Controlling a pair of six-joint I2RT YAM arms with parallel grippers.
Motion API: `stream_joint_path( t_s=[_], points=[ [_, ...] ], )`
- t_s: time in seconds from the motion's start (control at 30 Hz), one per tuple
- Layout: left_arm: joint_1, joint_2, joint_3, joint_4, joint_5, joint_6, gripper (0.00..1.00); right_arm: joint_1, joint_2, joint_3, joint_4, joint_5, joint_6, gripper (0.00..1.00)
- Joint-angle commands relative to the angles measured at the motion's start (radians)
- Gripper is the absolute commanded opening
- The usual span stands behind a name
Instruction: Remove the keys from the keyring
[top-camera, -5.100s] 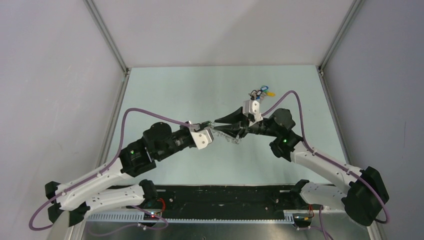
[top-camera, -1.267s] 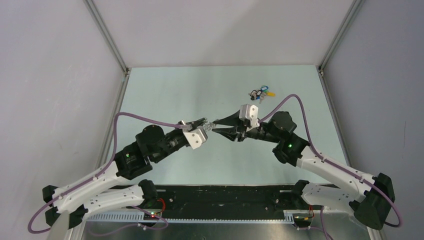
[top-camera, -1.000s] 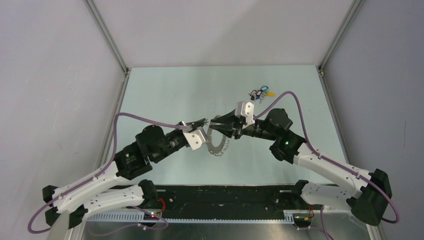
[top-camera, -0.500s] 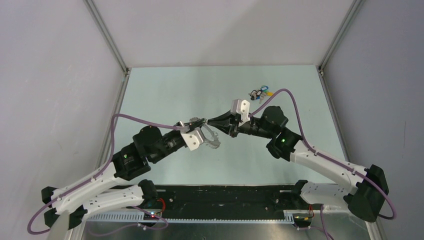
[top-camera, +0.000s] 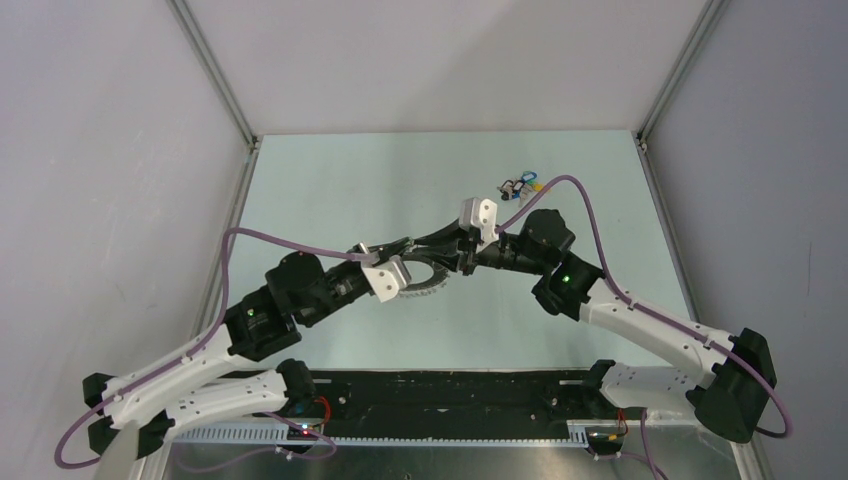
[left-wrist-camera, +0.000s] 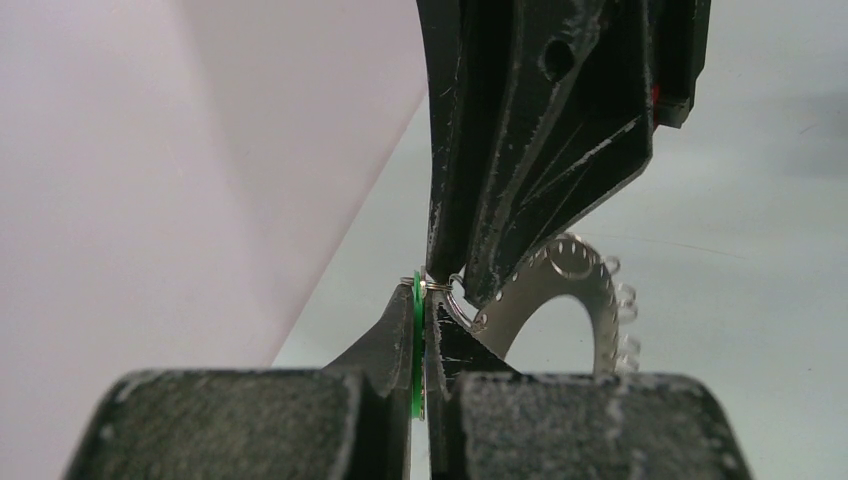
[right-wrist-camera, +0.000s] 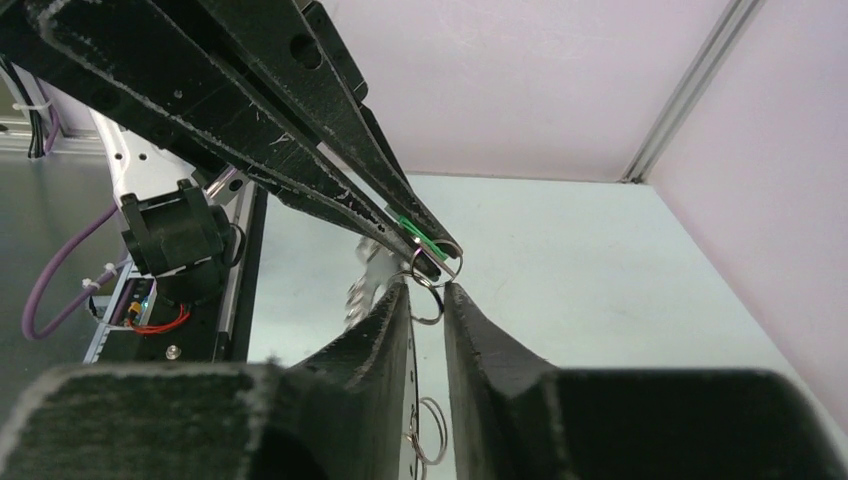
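Observation:
The keyring (top-camera: 425, 287), a flat grey toothed ring, hangs between the two gripper tips above the table; it also shows in the left wrist view (left-wrist-camera: 600, 300) and the right wrist view (right-wrist-camera: 372, 275). My left gripper (top-camera: 402, 247) (left-wrist-camera: 422, 292) is shut on a green-headed key (left-wrist-camera: 416, 320) (right-wrist-camera: 410, 228), which is joined to the keyring by a small wire loop (left-wrist-camera: 458, 300). My right gripper (top-camera: 424, 250) (right-wrist-camera: 427, 290) meets it tip to tip. Its jaws stand a narrow gap apart, around the keyring's rim and a wire loop.
A small bunch of keys with blue and yellow heads (top-camera: 522, 185) lies on the table at the back right, beyond the right arm. Purple cables arch over both arms. The enclosure walls stand at left, right and back.
Both grippers have shifted a little left and stayed tip to tip. The keyring swung down and out a second ago and now hangs flatter beneath the tips.

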Motion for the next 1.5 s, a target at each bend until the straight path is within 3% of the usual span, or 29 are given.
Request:
stream_joint_path(
  t_s=[0.0,0.07,0.37,0.43,0.5,0.83,1.47],
  points=[
    [0.002,-0.025,-0.001,0.059,0.014,0.013,0.00,0.006,-0.005,0.042,0.001,-0.021,0.003,0.27],
    [0.002,-0.027,-0.001,0.059,0.018,0.014,0.00,0.006,-0.004,0.044,0.003,-0.014,0.004,0.32],
    [0.002,-0.028,-0.002,0.058,0.028,0.013,0.00,0.007,0.005,0.063,0.000,-0.022,0.006,0.31],
    [0.002,-0.028,-0.002,0.058,0.028,0.013,0.00,0.007,0.009,0.068,-0.003,-0.029,0.007,0.27],
    [0.002,-0.027,-0.002,0.058,0.025,0.015,0.00,0.007,0.012,0.072,-0.006,-0.039,0.009,0.17],
    [0.002,-0.033,-0.003,0.058,0.020,0.014,0.00,0.007,0.009,0.071,-0.057,-0.075,-0.006,0.00],
    [0.002,-0.021,-0.005,0.057,0.015,0.016,0.00,-0.012,-0.107,0.071,0.003,0.013,0.109,0.00]
  ],
)
